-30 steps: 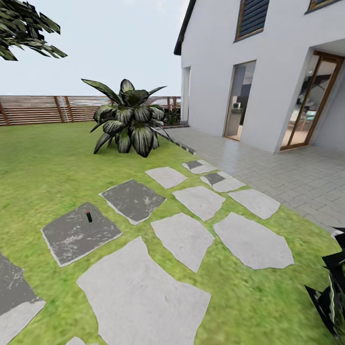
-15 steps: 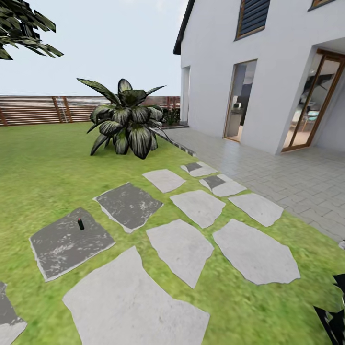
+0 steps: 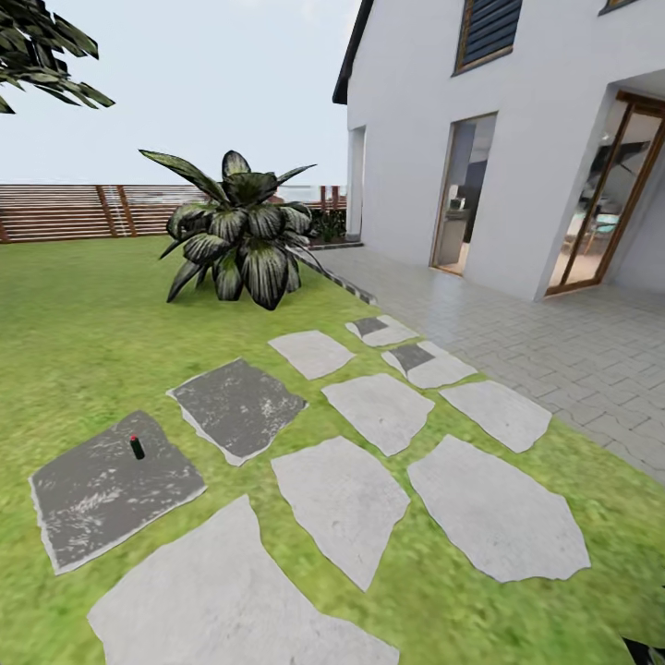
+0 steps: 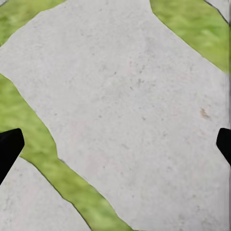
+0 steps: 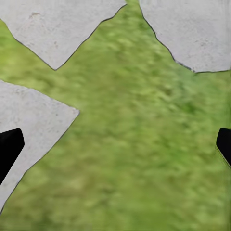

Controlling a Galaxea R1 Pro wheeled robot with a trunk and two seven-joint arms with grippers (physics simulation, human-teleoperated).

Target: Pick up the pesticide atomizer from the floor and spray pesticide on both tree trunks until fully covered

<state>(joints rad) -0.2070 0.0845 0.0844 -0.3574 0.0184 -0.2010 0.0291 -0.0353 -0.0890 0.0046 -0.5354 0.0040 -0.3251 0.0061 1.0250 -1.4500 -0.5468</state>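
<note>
The pesticide atomizer (image 3: 137, 447) is seen in the head view as a small dark cylinder with a red top, standing upright on a dark grey stone slab (image 3: 111, 489) near that slab's far edge. Its long axis is vertical and the red end points up. Which way its nozzle faces cannot be told at this size. The slab lies in the grass lawn (image 3: 83, 342), beside a second dark slab (image 3: 238, 406) and several pale stepping stones (image 3: 342, 503).

Beyond the stones a broad-leaved bush (image 3: 242, 231) is set on the lawn, with the wooden fence (image 3: 74, 211) behind it and the white house (image 3: 517, 139) alongside a paved terrace (image 3: 554, 342).

In the left wrist view the left gripper (image 4: 115, 144) is shown spread wide above a pale stone (image 4: 134, 110), nothing held. In the right wrist view the right gripper (image 5: 115, 144) is likewise spread wide, over grass (image 5: 139, 144) between pale slabs.
</note>
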